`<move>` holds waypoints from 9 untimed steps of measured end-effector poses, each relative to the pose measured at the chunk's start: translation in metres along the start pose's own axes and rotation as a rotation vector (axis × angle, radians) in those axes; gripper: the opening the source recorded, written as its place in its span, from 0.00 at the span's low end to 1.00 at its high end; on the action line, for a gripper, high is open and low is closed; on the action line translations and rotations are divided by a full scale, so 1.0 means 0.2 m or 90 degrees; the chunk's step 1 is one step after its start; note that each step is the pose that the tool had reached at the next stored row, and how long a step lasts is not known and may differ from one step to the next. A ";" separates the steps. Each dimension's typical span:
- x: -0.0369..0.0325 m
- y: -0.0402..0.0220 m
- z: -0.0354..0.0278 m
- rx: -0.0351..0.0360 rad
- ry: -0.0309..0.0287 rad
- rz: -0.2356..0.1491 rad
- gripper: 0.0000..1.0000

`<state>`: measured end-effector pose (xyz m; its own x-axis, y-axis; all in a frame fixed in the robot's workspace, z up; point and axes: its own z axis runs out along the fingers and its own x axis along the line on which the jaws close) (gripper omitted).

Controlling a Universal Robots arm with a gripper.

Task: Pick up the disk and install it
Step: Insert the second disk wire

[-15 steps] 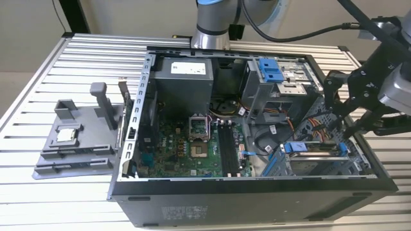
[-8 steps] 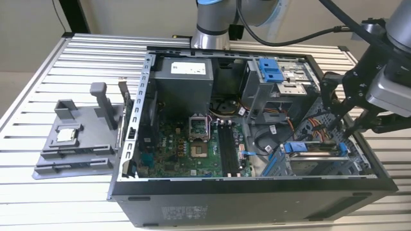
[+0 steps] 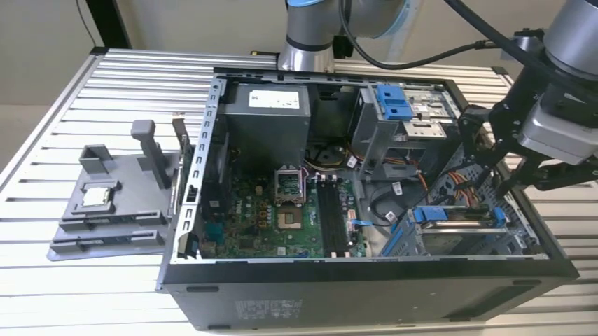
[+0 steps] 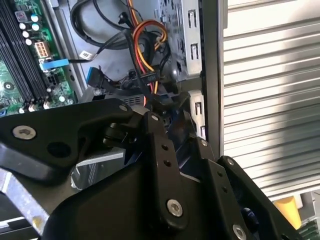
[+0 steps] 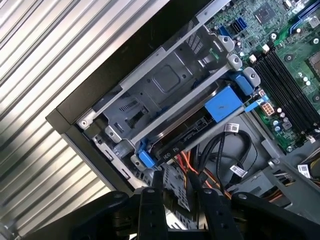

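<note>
— Where's the disk (image 3: pixel 455 218)?

— In its blue bracket, seated in the drive cage at the computer case's (image 3: pixel 374 280) front corner, long axis along the cage rails.

— And your gripper (image 3: pixel 523 183)?

— Just above and beside it; I cannot tell how far its fingers are parted, or that they hold anything.

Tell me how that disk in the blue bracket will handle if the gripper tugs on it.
The disk looks like a rigid metal block, so probably stiff and fairly heavy for its size. It sits in the metal drive cage, so it would likely slide along the cage, not tip. Its blue bracket is plastic and may flex.
</note>
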<state>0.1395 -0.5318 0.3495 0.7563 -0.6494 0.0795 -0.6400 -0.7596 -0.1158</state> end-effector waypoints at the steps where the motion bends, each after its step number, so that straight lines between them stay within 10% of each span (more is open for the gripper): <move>1: -0.001 0.000 0.001 0.0004 0.0002 -0.001 1.00; 9: -0.001 0.001 0.006 0.0174 0.0020 -0.047 1.00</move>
<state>0.1393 -0.5318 0.3482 0.8012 -0.5913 0.0919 -0.5780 -0.8045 -0.1365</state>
